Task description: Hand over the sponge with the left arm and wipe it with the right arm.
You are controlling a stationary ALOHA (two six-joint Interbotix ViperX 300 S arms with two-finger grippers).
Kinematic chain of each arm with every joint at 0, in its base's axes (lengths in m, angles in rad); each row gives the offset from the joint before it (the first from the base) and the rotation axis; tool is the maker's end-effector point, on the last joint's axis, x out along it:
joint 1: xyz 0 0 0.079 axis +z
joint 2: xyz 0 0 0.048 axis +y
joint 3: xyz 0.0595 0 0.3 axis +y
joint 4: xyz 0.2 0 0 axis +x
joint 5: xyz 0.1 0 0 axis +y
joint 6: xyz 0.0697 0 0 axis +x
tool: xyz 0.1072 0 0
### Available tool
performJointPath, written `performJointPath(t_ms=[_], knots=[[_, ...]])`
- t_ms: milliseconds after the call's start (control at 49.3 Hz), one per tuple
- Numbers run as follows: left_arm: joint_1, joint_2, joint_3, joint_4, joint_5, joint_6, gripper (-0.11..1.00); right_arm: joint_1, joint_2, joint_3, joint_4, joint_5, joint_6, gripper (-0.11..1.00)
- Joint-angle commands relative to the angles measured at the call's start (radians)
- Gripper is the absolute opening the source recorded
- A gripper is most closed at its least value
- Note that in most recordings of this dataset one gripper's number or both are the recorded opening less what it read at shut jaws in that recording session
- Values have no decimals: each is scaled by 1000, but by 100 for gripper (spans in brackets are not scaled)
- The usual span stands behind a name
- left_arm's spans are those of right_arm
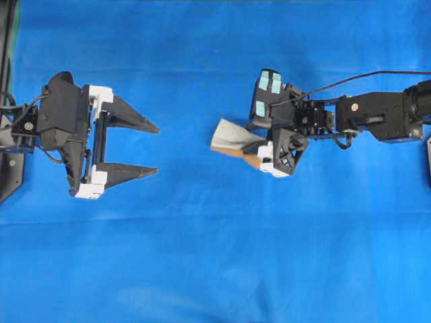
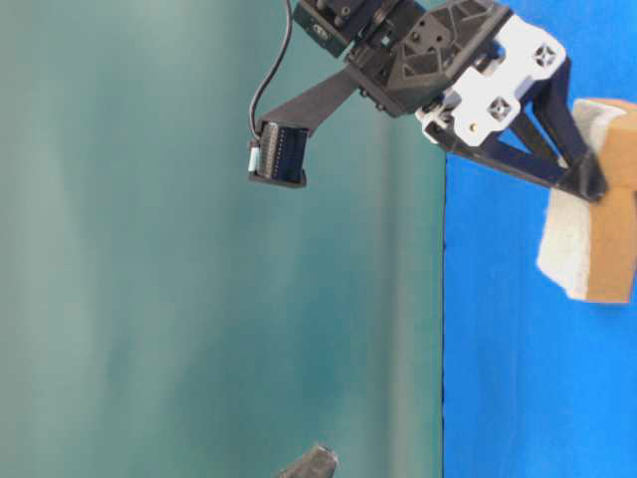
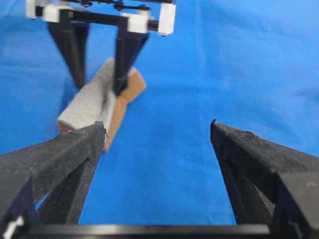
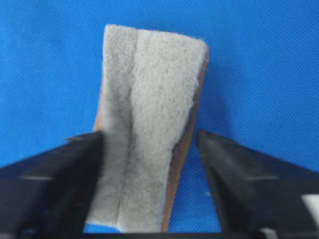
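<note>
The sponge (image 1: 234, 136), grey-white over an orange-tan layer, lies on the blue cloth at mid-table and is creased down its middle. My right gripper (image 1: 248, 145), with teal patches on its body, reaches in from the right, turned on its side. In the right wrist view the sponge (image 4: 149, 124) stands between its fingers. The left finger (image 4: 75, 164) touches it and a strip of cloth shows before the right finger (image 4: 234, 169), so the right gripper (image 4: 149, 133) is open. My left gripper (image 1: 157, 149) is open and empty well to the left, pointing at the sponge (image 3: 92, 102).
Blue cloth (image 1: 215, 256) covers the whole table. A black frame post (image 1: 5, 40) stands at the far left edge. In the table-level view the right gripper (image 2: 587, 184) hangs over the cloth's edge with a camera cable (image 2: 279, 149) trailing from it.
</note>
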State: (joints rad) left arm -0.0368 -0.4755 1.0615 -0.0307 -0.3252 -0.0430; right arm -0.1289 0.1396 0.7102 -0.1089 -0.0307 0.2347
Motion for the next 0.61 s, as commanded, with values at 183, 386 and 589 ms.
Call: performJointPath(t_ms=[183,386,589], knots=[[-3,-3,-23,2,-11,2,83,18,-60,-21,3,41,2,74],[-3,-3,-23,2,-9,0,83,46,-164,-25,0,104,0,74],[-3,-5,-23,2,-9,2,83,55,-275,-25,-6,176,-11,74]])
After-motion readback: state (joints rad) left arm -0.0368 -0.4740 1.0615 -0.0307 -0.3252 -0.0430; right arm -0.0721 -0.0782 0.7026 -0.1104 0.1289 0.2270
